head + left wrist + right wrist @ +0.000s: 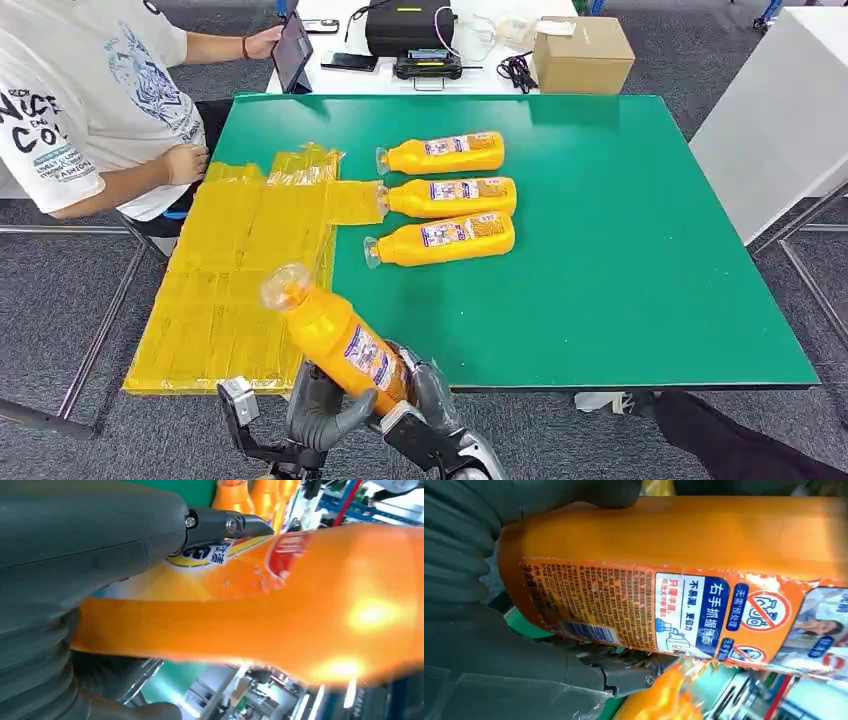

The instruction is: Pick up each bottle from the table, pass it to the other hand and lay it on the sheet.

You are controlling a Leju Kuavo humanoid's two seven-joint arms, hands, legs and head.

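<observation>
Held bottle (335, 338): orange, labelled, clear cap end tilted up and to the far left, base low between both hands at the near edge of the table. Left hand (318, 410): fingers open beside the lower body on the left side; in the left wrist view the thumb (75, 535) lies along the label and a dark fingertip (230, 526) shows by the bottle's side. Right hand (432, 398): fingers closed around the base from the right; in the right wrist view the ribbed grey cover and fingers (459, 540) cup the bottle's bottom end, the printed back label facing the camera. Only the right hand grasps the bottle, which hangs in the air over the near table edge, its cap above the near right part of the sheet.

Yellow sheet (215, 290): crinkled, spread over the left side of the green table (620, 260), overhanging its left edge.

Three further bottles, lying on their sides in a row at mid-table, caps pointing left: far bottle (445, 153), middle bottle (450, 196) with its cap at the sheet's right edge, near bottle (445, 240).

Person (90, 100): white printed shirt, seated at the far left, one hand by the sheet's far corner, the other on a tablet (292, 50).

Cardboard box (582, 55): on the white table beyond, far right.
</observation>
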